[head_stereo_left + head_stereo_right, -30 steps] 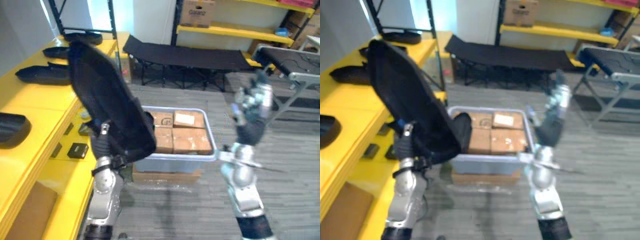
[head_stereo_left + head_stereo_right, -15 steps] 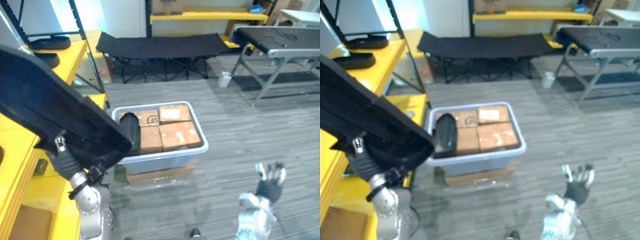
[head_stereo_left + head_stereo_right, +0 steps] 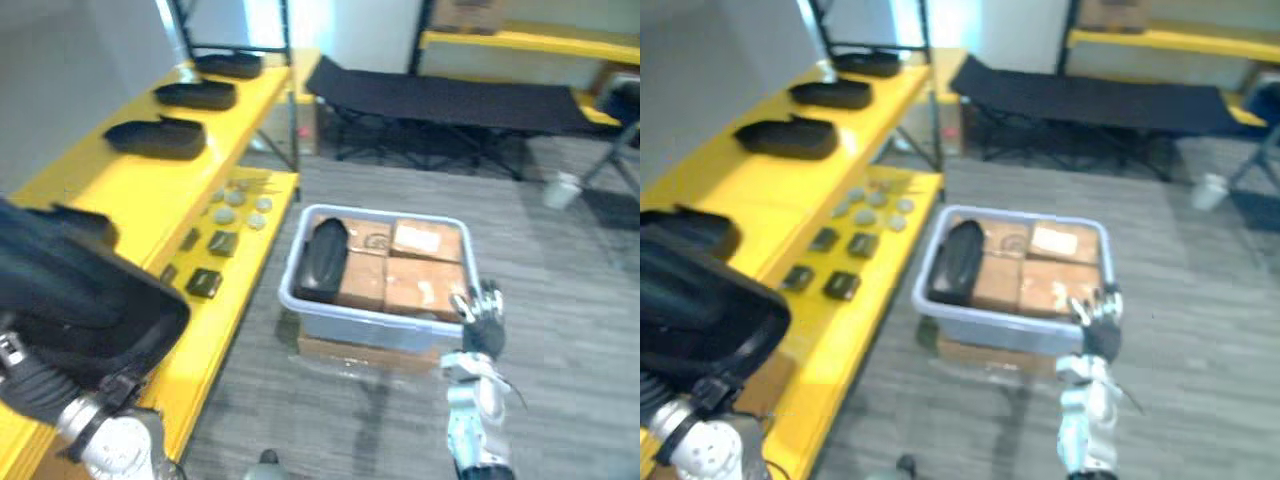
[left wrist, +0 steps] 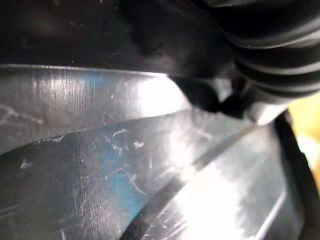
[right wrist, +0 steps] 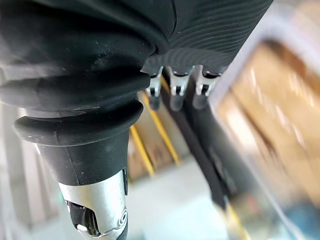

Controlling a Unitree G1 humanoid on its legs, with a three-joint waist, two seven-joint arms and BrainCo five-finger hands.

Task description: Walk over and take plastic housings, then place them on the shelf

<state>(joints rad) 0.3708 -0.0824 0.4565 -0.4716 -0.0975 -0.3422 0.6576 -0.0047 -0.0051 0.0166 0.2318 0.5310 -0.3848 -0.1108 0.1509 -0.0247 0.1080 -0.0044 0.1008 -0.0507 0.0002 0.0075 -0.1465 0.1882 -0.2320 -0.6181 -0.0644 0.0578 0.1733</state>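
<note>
Item: black plastic housing point(image 3: 80, 300), carried at 8 o'clock over the yellow shelf point(image 3: 150, 185).
The left hand point(image 3: 38, 385) reaches in beneath it; we cannot tell its grip. The right hand point(image 3: 483, 312), at 5 o'clock by the grey bin point(image 3: 375, 320), is straight-fingered and empty. We judge it best lowered level onto bare shelf, clear of the shelved housings point(image 3: 155, 137) at 11 o'clock. The eye views show a spare housing point(image 3: 322, 258) in the bin. The left wrist view shows the held housing's scratched gloss.
</note>
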